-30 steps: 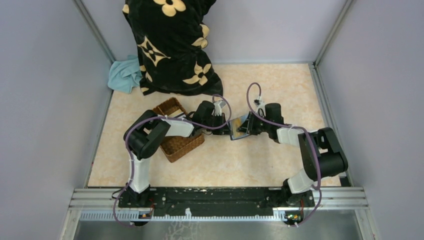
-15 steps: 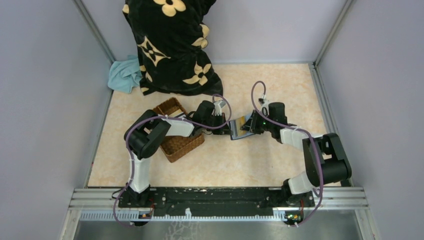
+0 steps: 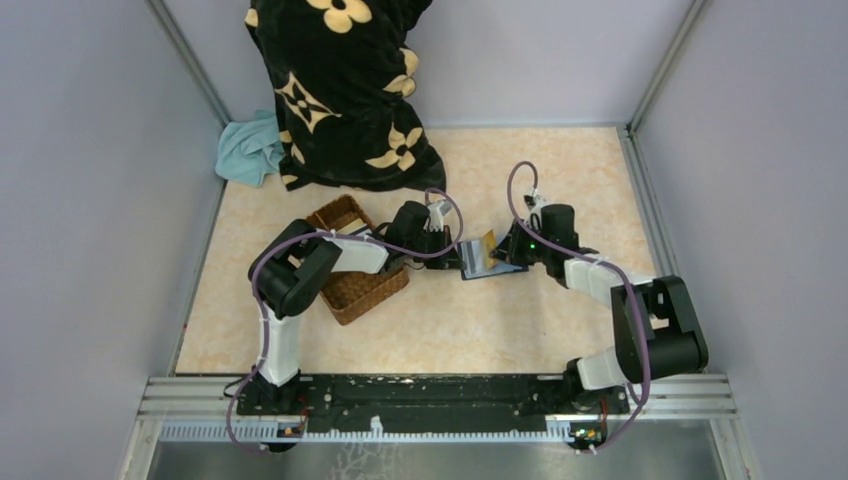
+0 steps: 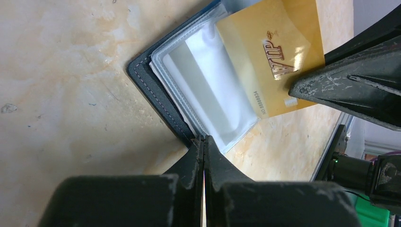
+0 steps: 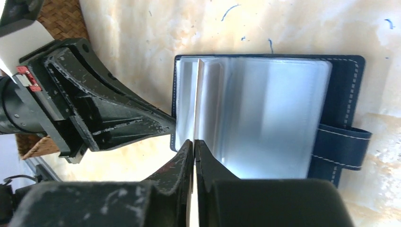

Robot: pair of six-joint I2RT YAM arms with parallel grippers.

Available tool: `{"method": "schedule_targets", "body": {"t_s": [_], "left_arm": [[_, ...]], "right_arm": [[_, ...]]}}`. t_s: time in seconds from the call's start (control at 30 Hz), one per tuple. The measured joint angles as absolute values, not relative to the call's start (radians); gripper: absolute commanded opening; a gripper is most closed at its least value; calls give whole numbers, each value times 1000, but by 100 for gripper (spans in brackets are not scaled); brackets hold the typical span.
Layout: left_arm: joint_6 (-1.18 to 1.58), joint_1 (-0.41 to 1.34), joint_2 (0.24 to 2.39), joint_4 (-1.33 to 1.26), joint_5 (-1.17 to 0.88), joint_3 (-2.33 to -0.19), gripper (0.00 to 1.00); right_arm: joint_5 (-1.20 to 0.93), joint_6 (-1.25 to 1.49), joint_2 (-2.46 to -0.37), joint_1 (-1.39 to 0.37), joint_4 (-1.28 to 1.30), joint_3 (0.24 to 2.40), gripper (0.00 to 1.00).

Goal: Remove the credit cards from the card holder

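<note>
Left wrist view: gold credit card (image 4: pixel 265 56) sits partly out of a clear sleeve (image 4: pixel 208 94), long side facing the right end effector (image 5: pixel 194 142), which is clamped on its outer end. Left end effector (image 4: pixel 204 142) is closed on the card holder (image 4: pixel 151 85) edge. Holder lies mid-surface (image 3: pixel 560 330). Bare surface toward the right edge should give room to draw the card out.
</note>
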State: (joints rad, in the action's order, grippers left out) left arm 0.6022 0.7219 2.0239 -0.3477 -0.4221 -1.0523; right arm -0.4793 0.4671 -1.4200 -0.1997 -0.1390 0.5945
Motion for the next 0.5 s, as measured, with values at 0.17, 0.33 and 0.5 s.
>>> {"method": "schedule_targets", "body": {"t_s": [0.17, 0.33, 0.5], "left_arm": [[602, 722, 2024, -348, -422, -1052, 0], [597, 722, 2024, -348, -423, -1053, 19], [555, 729, 2023, -327, -442, -1081, 58]], "right_arm": [[-440, 452, -1400, -200, -109, 595, 0], [-393, 444, -1356, -200, -83, 595, 0], [-361, 433, -1291, -200, -77, 595, 0]]}}
